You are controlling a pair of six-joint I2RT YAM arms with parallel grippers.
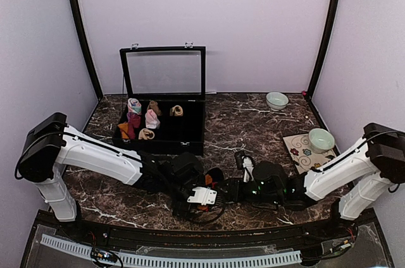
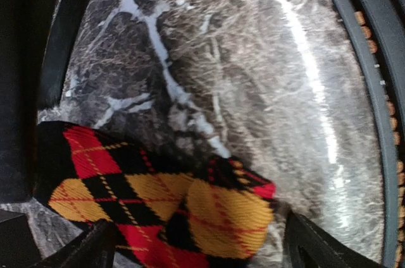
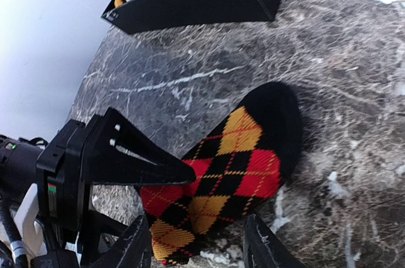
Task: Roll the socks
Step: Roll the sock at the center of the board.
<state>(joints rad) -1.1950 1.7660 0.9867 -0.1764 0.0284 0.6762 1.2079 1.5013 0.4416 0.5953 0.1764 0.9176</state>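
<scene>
The left claw (image 2: 199, 233) hangs spread wide over the argyle sock (image 2: 139, 186). The right claw (image 3: 196, 230) straddles its end, jaws apart, not pinching. Lying on the marble table (image 3: 190, 59), the sock looks light, limp and stretchy, so I'd pinch it at one end.

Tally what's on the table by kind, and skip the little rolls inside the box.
Bowls: 2
Box: 1
Mat: 1
Argyle sock: 1
Total: 5
</scene>
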